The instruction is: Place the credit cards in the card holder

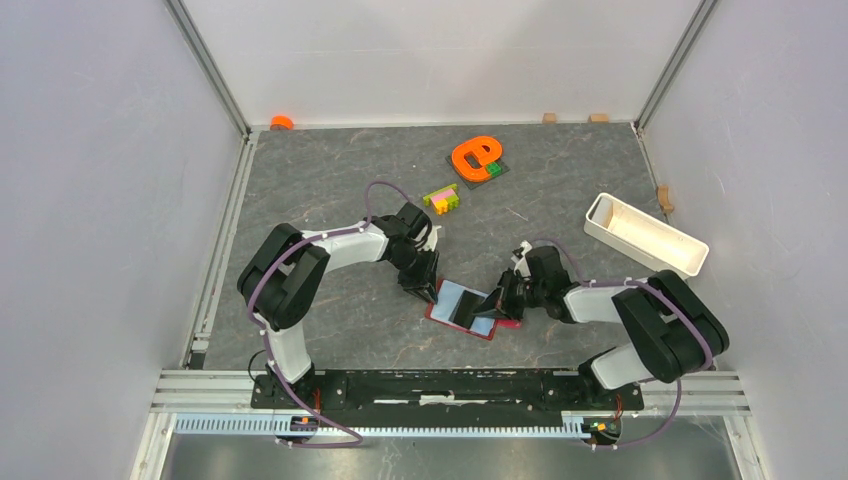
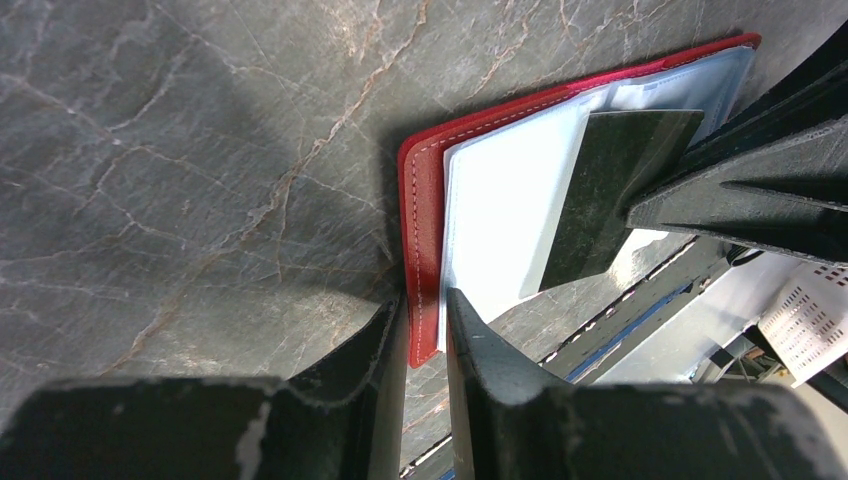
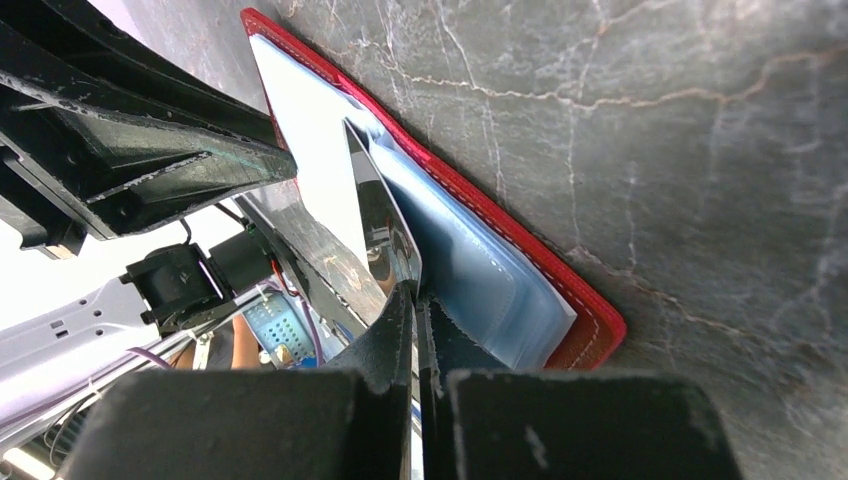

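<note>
**Both pincers on the open card holder**

The dark-red, leather-like folding card holder (image 1: 456,298) lies open on the grey marbled table (image 1: 330,190) between the two arms, its light-blue inside facing up. The left pincer (image 2: 425,312) pinches its red edge. The right pincer (image 3: 415,300) is pressed together on a thin glossy leaf (image 2: 610,190) standing up from the inside. Well beyond lie multicoloured toy bricks (image 1: 441,198), an orange letter-shaped block (image 1: 474,155) and, to the right, a white oblong plastic tray (image 1: 645,235). Both pincers cover parts of the card holder. Whether the leaf is a card or a clear pocket cannot be told.
</note>
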Controlling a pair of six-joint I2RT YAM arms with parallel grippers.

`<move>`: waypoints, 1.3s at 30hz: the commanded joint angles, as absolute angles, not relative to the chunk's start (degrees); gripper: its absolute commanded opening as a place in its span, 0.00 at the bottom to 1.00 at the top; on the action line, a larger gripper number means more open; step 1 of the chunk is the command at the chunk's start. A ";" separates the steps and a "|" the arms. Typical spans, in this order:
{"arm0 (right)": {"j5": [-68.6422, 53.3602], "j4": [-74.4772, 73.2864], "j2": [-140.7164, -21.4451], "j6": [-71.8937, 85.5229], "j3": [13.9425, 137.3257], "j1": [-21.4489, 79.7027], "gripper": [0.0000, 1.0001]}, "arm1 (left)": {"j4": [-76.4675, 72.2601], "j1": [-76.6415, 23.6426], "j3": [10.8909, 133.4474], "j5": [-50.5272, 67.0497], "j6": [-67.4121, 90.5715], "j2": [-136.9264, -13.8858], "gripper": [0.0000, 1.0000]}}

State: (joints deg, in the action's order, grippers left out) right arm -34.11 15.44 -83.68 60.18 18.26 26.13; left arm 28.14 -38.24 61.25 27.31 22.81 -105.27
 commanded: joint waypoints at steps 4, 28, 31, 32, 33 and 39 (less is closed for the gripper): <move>-26.98 9.98 -88.38 57.16 18.67 26.25 0.00 | 27.86 -39.07 62.14 27.93 22.59 -105.38 0.27; -23.22 7.29 -94.70 53.92 29.67 30.97 0.06 | 25.22 -39.73 61.96 34.05 22.68 -105.73 0.26; -22.65 7.25 -94.39 53.88 30.25 31.49 0.09 | 25.13 -39.75 61.98 34.30 22.70 -105.73 0.26; -22.51 7.02 -94.03 53.80 30.23 31.46 0.11 | 25.18 -39.79 61.96 34.13 22.72 -105.69 0.26; -22.05 6.55 -93.32 53.55 30.23 31.46 0.12 | 25.43 -39.73 62.01 33.58 22.76 -105.58 0.26; -17.97 0.75 -87.27 50.75 30.32 31.46 0.20 | 27.24 -39.68 62.58 30.59 22.41 -105.32 0.26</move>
